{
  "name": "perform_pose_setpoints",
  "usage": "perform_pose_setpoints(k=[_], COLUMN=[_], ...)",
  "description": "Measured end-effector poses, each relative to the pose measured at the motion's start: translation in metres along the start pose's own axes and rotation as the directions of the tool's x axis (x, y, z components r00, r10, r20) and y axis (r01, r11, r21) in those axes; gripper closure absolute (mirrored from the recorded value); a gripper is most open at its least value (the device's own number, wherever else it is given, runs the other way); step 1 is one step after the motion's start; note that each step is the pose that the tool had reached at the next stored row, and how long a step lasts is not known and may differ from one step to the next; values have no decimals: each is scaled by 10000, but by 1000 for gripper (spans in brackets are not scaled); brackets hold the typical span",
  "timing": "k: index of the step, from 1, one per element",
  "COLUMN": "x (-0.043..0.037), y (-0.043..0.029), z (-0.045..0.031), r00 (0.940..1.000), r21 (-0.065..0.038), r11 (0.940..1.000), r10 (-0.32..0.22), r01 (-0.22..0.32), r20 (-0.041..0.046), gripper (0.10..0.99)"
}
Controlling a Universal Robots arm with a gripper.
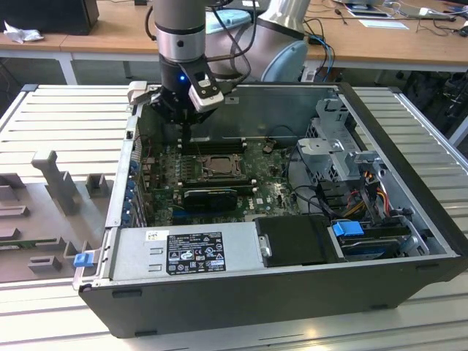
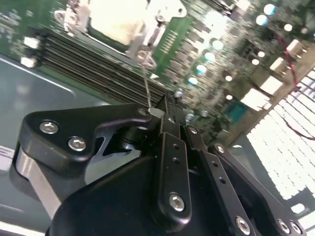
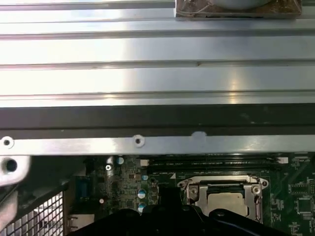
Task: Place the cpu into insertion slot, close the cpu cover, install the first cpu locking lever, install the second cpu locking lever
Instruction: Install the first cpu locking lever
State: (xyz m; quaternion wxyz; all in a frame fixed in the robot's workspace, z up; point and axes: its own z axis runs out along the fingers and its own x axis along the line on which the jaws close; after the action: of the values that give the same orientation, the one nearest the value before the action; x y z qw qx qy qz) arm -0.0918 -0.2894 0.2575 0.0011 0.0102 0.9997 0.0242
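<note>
Ribbed metal table (image 1: 44, 124) carries the open computer case (image 1: 409, 212); inside, the cpu (image 3: 225, 199) sits under the closed cpu cover (image 3: 192, 189). Gripper (image 2: 165, 115), fingers pinched together, is beside a thin wire locking lever (image 2: 145, 83).

Silver-grey arm (image 1: 178, 18), black screw-studded claw (image 2: 165, 110), blue light

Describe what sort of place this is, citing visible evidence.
Probably a robotics lab or workshop: an open computer case lies on a slatted metal bench, a robot arm reaches inside, and cluttered desks stand behind.

Case wall (image 1: 292, 102) close behind socket; drive cage (image 1: 340, 150) well aside
</note>
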Motion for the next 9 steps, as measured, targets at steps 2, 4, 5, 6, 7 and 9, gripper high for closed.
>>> perform_pose_setpoints(k=[2, 4, 5, 6, 7, 9], x=[-126, -256, -346, -378, -385, -386], y=[12, 25, 29, 29, 29, 27], z=[14, 41, 57, 63, 63, 70], r00=[10000, 10000, 10000, 10000, 10000, 10000], r21=[1, 0, 1, -17, -80, -278], r11=[10000, 10000, 10000, 10000, 10000, 9996], r10=[0, 1, 0, -1, -3, 0], r01=[0, -1, 0, 1, 3, 0], r20=[-5, -14, -18, -21, -22, -26], gripper=[980, 980, 980, 980, 980, 980])
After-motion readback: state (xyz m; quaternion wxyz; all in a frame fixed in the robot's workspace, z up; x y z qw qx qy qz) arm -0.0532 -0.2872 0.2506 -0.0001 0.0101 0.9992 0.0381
